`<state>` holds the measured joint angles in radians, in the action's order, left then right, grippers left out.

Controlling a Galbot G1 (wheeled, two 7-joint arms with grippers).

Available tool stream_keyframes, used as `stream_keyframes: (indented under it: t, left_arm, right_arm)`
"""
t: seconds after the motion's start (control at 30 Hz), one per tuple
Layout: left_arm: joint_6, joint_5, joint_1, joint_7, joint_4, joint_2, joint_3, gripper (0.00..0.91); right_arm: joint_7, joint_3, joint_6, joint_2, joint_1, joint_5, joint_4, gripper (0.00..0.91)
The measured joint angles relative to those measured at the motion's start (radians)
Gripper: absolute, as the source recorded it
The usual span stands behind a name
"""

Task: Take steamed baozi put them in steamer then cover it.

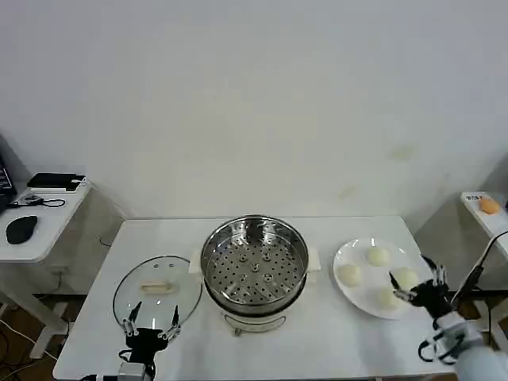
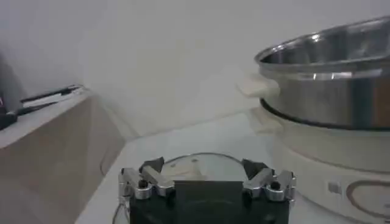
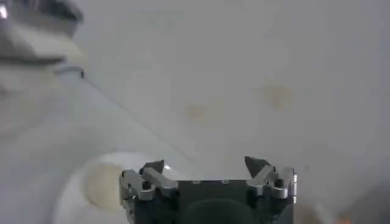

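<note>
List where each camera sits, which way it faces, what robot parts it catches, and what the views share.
Head view: on the robot's head, looking forward and down at the table; left gripper by the cover, right gripper over the plate of baozi.
Left wrist view: low, facing across the cover toward the steamer; open left gripper.
Right wrist view: low over the plate; open right gripper, one baozi.
Shared: head and left wrist views both show steamer and cover.

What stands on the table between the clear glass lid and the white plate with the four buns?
In the head view, the shiny stainless-steel steamer pot stands between the glass lid and the white plate.
</note>
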<state>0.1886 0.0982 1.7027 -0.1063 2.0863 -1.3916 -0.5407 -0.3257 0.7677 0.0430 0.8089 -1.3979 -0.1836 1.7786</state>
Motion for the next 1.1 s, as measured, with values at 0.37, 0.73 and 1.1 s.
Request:
stream_keyframes:
  t: [0.37,0.73,1.1]
  left_arm:
    - [0.014,0.040,-0.008,0.018,-0.009,-0.012,-0.004,0.907]
    - [0.019,0.071,-0.008,0.022,0.004,-0.027,-0.009,0.907]
    - [0.019,0.080,-0.013,0.025,0.003,-0.038,-0.018,0.907]
  right_arm:
    - [-0.324,-0.291,-0.131,-0.231,0.409,-0.149,-0.292,0.907]
    - [-0.517,-0.755,-0.194,-0.239,0.862,-0.154,-0.544,0.907]
    - [-0.570,-1.035,-0.216,-0.097,1.125,-0.188,-0.790,0.907]
